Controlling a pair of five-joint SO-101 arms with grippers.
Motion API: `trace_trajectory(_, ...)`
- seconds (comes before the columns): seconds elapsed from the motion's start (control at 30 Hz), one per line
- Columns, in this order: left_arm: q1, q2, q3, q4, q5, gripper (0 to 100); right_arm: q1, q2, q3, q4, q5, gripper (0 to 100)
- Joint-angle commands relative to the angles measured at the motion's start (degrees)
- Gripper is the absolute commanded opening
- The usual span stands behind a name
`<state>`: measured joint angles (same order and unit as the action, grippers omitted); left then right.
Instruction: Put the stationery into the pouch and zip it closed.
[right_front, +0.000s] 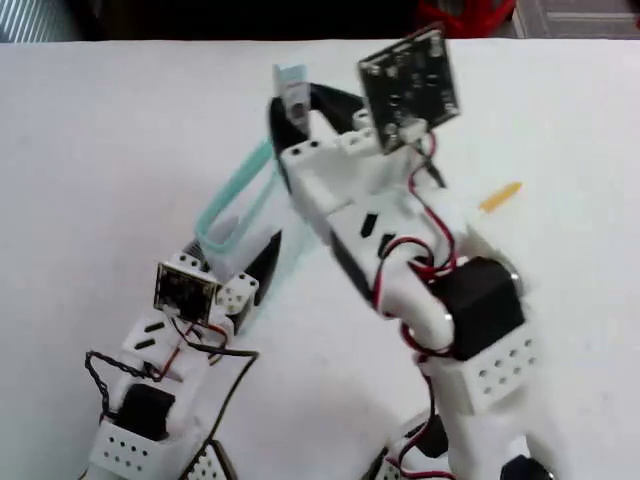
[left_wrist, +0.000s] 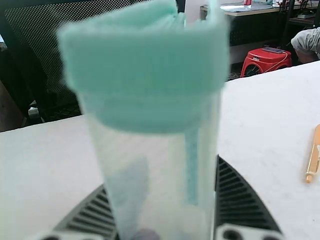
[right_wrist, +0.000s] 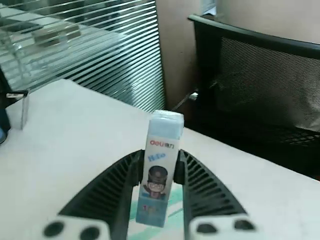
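- The right gripper's (right_wrist: 159, 161) fingers were clamped on the eraser (right_wrist: 162, 131), whose end jutted past the fingertips. In the high view it hung off the table (right_front: 120, 150), near the far end of the pouch's teal rim. If that jutting end caught the rim on the way in, the eraser could have twisted or slipped from the grip
- The left gripper's (left_wrist: 162, 197) fingers were closed on the pouch (left_wrist: 150, 75), pinching its clear wall below the teal band. The soft material looked likely to sag and narrow the mouth, so the eraser might have landed outside
- A push from the right arm could have dragged the pouch out of that pinch
- The orange pen (left_wrist: 313, 159) lay on the table, apart from the pouch and not yet packed; zipping early would have left it out
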<state>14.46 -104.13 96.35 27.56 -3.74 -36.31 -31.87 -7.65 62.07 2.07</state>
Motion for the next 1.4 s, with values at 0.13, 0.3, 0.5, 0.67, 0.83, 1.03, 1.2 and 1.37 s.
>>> trace_trajectory(0.13,-0.04,-0.66,-0.35,-0.88,-0.53,21,-4.53,5.49,-2.55,2.95,0.79,1.8)
trace_trajectory(0.3,-0.13,-0.66,-0.35,-0.88,-0.53,21,-4.35,11.38,-1.41,-0.84,1.14,1.8)
trace_trajectory(0.5,-0.48,-0.66,-0.88,-0.88,-0.53,22,-2.77,15.25,-1.23,0.75,1.23,1.8)
trace_trajectory(0.67,-0.48,-0.66,-0.88,-0.88,-0.35,22,1.71,17.45,-1.23,0.57,1.23,1.8)
trace_trajectory(0.83,-0.48,-0.66,-0.97,-0.88,-0.44,22,1.71,19.3,1.93,0.48,1.14,1.8)
trace_trajectory(1.03,-0.22,-0.66,-0.79,-0.88,-0.44,22,-0.66,12.79,8.79,0.57,1.14,2.1)
trace_trajectory(1.2,-0.22,-0.66,-0.79,-0.88,-0.44,22,-5.14,3.21,14.68,0.48,1.14,2.2)
trace_trajectory(1.37,-0.13,-0.66,-0.7,-0.88,-0.44,22,-7.96,-1.19,19.96,-1.63,1.14,11.9)
